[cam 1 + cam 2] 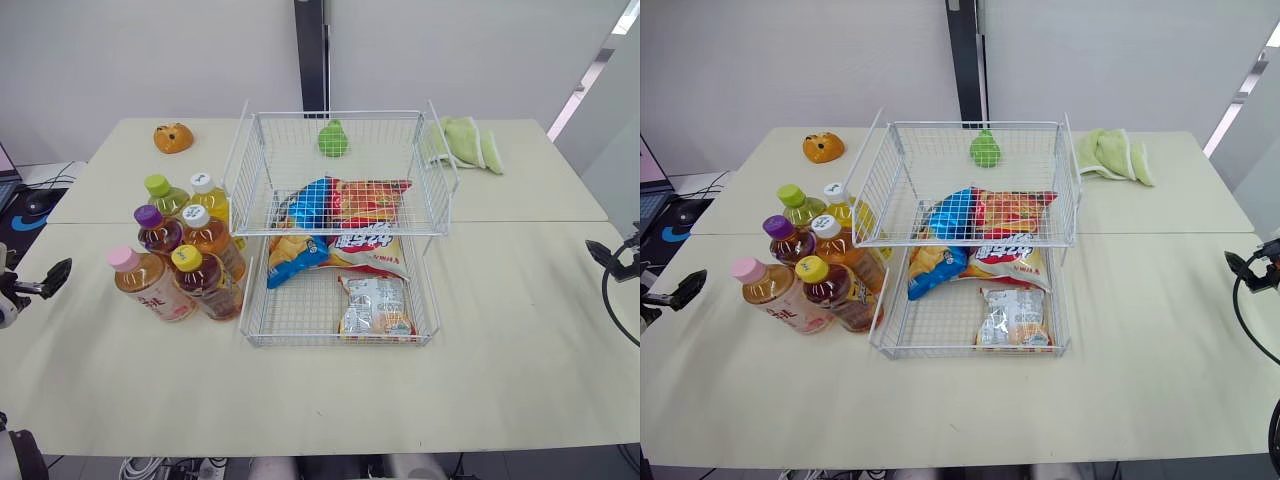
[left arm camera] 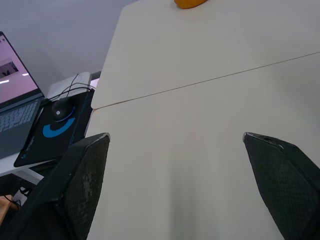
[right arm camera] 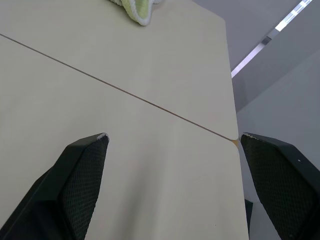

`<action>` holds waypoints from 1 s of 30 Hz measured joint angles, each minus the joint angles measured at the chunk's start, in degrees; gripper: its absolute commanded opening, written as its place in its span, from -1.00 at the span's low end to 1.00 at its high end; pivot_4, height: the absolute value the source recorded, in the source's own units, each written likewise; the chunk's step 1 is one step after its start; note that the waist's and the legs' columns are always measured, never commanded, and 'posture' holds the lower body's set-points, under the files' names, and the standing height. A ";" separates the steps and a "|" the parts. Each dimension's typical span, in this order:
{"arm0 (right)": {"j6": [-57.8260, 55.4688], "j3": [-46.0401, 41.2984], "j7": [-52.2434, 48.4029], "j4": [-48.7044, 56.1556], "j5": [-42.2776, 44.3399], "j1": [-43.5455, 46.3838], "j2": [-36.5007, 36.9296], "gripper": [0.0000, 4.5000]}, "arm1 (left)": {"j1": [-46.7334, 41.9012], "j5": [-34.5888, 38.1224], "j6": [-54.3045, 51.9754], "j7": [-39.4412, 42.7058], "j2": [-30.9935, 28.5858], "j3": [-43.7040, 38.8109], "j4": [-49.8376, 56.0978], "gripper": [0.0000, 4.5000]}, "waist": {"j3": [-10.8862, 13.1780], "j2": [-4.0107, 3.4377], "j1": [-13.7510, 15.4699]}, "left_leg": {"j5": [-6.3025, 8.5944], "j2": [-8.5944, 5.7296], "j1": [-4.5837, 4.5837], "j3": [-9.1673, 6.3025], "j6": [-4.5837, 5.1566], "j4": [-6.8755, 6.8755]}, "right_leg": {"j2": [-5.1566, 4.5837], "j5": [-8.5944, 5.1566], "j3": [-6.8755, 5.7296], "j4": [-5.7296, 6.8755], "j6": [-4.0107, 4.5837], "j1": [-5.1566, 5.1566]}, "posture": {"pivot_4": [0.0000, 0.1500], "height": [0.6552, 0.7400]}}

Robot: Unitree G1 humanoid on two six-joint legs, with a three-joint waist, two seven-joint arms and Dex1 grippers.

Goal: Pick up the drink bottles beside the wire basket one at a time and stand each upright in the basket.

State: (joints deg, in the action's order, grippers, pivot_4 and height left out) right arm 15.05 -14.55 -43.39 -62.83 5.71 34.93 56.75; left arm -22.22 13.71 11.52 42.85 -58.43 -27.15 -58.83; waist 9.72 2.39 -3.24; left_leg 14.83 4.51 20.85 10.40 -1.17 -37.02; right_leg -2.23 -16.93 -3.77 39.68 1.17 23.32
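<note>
Pale cream table (image 1: 300, 400), two tops butted with a seam (image 2: 200, 82) running across; plain white wall (image 1: 120, 60) behind, and a laptop (image 2: 15, 105) and mouse (image 2: 59, 108) on a lower desk off the left edge. Count: six drink bottles (image 1: 210, 240), all upright, clustered tight against the left side of the wire basket (image 1: 300, 310), none inside it. The basket has two tiers and holds three snack bags (image 1: 372, 305) by my count, all in the lower one. One green toy (image 1: 333, 138) at the basket's back, can't tell if inside or behind. One orange toy (image 1: 173, 137) far left, one green cloth (image 1: 465, 140) far right. Front strip and the whole right side of the table are bare. Left gripper (image 2: 175, 136) hangs near the left edge, well apart from the bottles, fingers (image 2: 85, 170) spread wide, empty. Right gripper (image 3: 173, 136) is near the right edge, also spread wide with nothing held.
</note>
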 measured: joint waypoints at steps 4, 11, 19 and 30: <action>0.03 0.02 0.07 -0.16 0.00 0.12 0.00 1.00 | -0.08 -0.04 0.26 0.01 0.00 0.00 -0.63 0.97 | 0.00 0.00 -0.01 | 0.00 0.00 -0.01 0.00 0.00 0.00 | 0.00 0.00 0.00 0.00 0.00 0.00 | 1.00 1.00; 0.16 0.04 0.17 -0.49 0.01 0.19 0.00 1.00 | -0.27 -0.03 0.72 -0.75 0.00 -0.05 -1.46 0.97 | 0.00 0.00 -0.01 | 0.00 0.00 0.00 0.00 0.00 0.00 | 0.00 0.00 0.00 0.01 0.00 0.00 | 1.00 1.00; -0.48 -0.23 0.33 -0.51 0.17 0.19 0.01 1.00 | -1.45 -0.12 1.40 -1.39 -0.01 -0.03 -2.54 0.97 | 0.00 0.00 0.00 | 0.00 0.00 0.00 0.00 0.00 0.00 | 0.00 0.00 0.00 0.01 0.00 0.00 | 1.00 1.00; 0.57 -1.46 6.63 -0.61 0.03 -1.60 0.08 1.00 | -4.55 -0.74 1.28 -2.17 0.00 1.19 -4.02 0.97 | 0.00 0.00 0.02 | 0.00 -0.01 0.00 0.02 0.00 -0.02 | 0.00 0.00 0.01 0.03 0.00 0.00 | 1.00 1.00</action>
State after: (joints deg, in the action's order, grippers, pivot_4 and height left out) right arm 15.62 -16.01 -36.76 -63.44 5.74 33.33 56.83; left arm -26.77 12.98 12.80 40.68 -58.43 -25.97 -62.85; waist 9.72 2.40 -3.22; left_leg 14.83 4.50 20.84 10.42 -1.17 -37.03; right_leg -2.23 -16.93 -3.77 39.71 1.16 23.32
